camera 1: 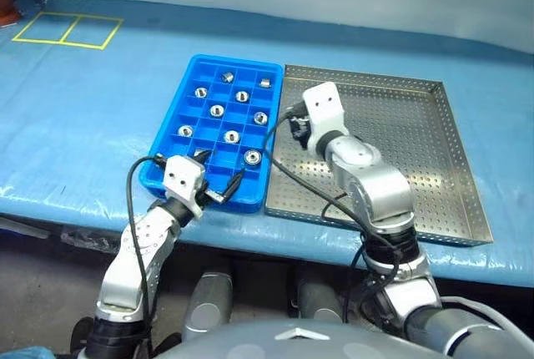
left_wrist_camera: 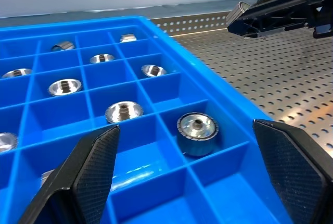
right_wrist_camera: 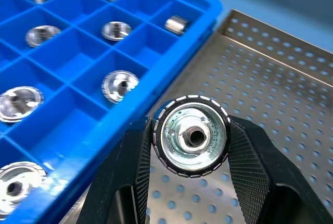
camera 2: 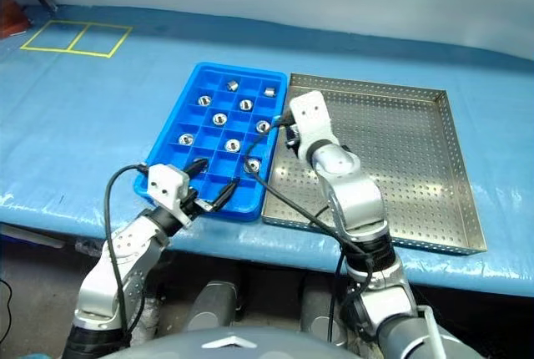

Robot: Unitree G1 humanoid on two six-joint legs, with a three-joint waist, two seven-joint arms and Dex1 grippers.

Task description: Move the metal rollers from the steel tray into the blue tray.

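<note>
The right hand (right_wrist_camera: 190, 146) is clenched on one roller (right_wrist_camera: 191, 135), held above the steel tray (camera 1: 434, 167) just beside the blue tray (camera 1: 171, 163). The other rollers (camera 1: 217, 111) already sit in the blue tray's compartments. To do this well, carry the roller over an empty compartment, lower it inside the walls, then let go. The left hand (left_wrist_camera: 192, 166) hovers released over the blue tray's near corner.

We see a worktop (camera 1: 83, 125) under a blue cover. Yellow tape (camera 1: 67, 30) marks two adjoining boxes at its far left corner, with a reddish thing (camera 1: 7, 10) just beyond them.
</note>
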